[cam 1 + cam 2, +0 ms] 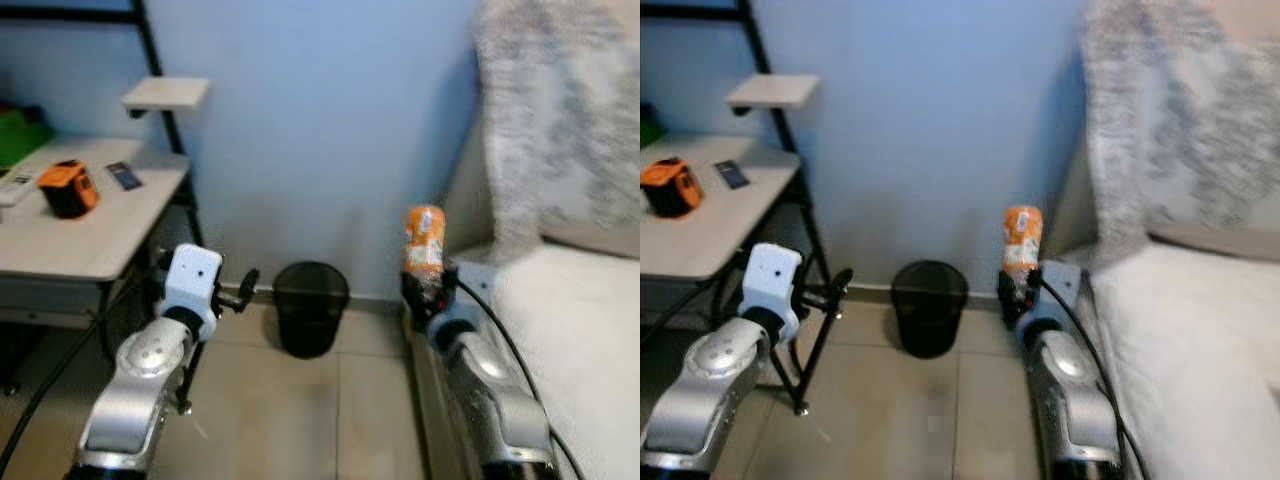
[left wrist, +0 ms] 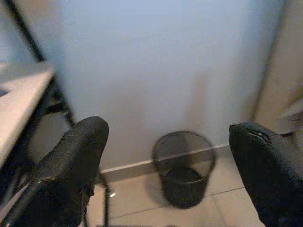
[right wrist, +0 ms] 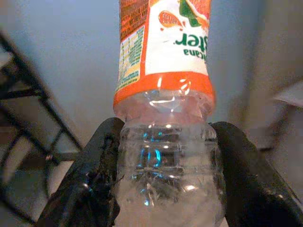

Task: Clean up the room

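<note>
While bin sits well left of bottle, early release risks miss onto tile.

Left eye: right gripper [image 1: 425,290] raised beside white bed [image 1: 580,330], fingers clamped on clear plastic bottle with orange label [image 1: 424,243], held upright. Black mesh wastebasket [image 1: 310,307] on floor against wall, between arms. Left gripper [image 1: 243,288] raised, beside pale desk [image 1: 80,240], holding nothing.

Left wrist: fingers [image 2: 75,161] spread wide, wastebasket centred between them.

Right wrist: pads [image 3: 102,175] squeeze crumpled clear section; thin wall could deform, bottle could slip or tilt.
</note>
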